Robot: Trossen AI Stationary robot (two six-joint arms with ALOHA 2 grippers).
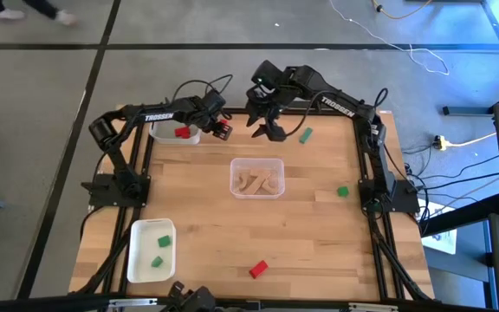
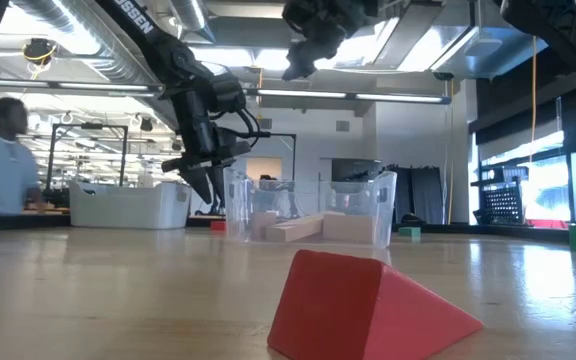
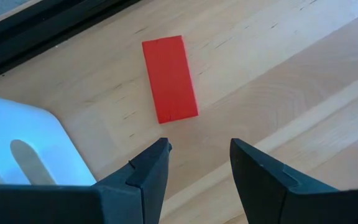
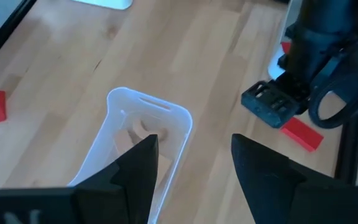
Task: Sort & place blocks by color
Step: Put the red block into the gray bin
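My left claw (image 3: 199, 163) hangs spread and empty just above the surface (image 3: 291, 74), with a flat red block (image 3: 169, 78) lying directly ahead of its fingertips and the white tray (image 1: 173, 133) holding another red block (image 1: 182, 133) just beside it. My right claw (image 4: 194, 158), also spread and empty, is raised above the surface, with the clear tray (image 4: 143, 143) of light-wood blocks (image 1: 258, 182) below and ahead of it. Well apart from both claws lie two green blocks (image 1: 305, 134), a red wedge (image 1: 258, 269), and a second white tray (image 1: 137, 251) holding green blocks.
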